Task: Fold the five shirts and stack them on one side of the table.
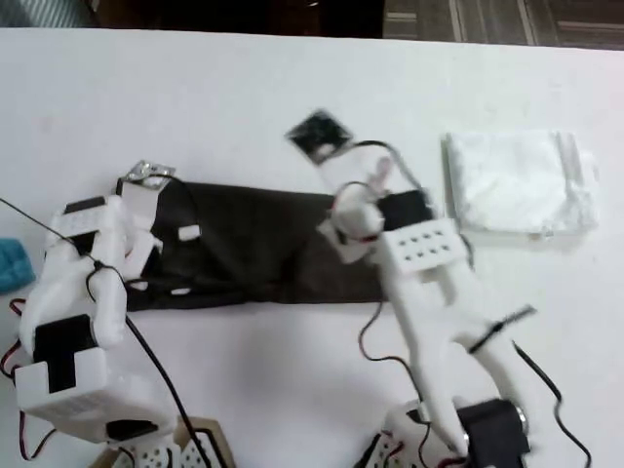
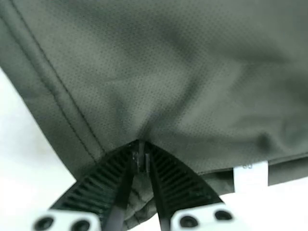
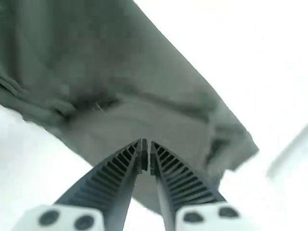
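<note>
Across the middle of the table [image 1: 292,78] in the high view, the dark shirt [image 1: 253,244] lies as a flattened band, its long axis running side to side and one end toward each arm. The left gripper [image 1: 144,195] sits at one end and the right gripper [image 1: 341,229] is moving above the cloth, short of the other, probably so that both ends can be carried over together for a fold. Beyond the right arm, a folded white shirt [image 1: 517,180] rests well apart, which I take for the start of the stack. On the left wrist view, the left gripper [image 2: 139,155] has its jaws clamped on the dark cloth. The fabric gathers into creases at the tips, a stitched hem runs slantwise beside them, and a small white label [image 2: 250,173] shows at the shirt's edge. On the right wrist view, the right gripper [image 3: 146,155] has its jaws together with the tips moving above the cloth. It holds nothing, with no fold of cloth between the jaws.
</note>
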### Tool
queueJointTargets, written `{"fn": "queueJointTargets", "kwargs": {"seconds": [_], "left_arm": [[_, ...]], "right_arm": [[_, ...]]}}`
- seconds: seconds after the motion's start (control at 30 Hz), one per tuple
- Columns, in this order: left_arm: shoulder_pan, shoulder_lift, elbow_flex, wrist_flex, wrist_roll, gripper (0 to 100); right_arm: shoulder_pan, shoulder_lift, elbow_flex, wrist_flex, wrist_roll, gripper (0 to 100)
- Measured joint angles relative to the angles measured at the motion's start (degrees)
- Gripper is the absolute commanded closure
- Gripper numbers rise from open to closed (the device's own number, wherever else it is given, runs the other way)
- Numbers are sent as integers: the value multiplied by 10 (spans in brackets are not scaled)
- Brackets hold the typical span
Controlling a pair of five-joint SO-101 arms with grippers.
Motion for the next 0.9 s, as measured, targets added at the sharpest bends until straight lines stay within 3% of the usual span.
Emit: {"fn": "queueJointTargets", "kwargs": {"seconds": [0.17,0.37,0.53,0.9], "left_arm": [[0,0,0,0,0,973],[0,0,0,0,0,973],[0,0,1,0,0,973],[2,-3,0,2,0,973]], "right_arm": [[129,-34,124,-37,0,978],[223,-141,370,-221,0,978],[229,-219,520,-342,-1,978],[234,-244,547,-371,-1,978]]}}
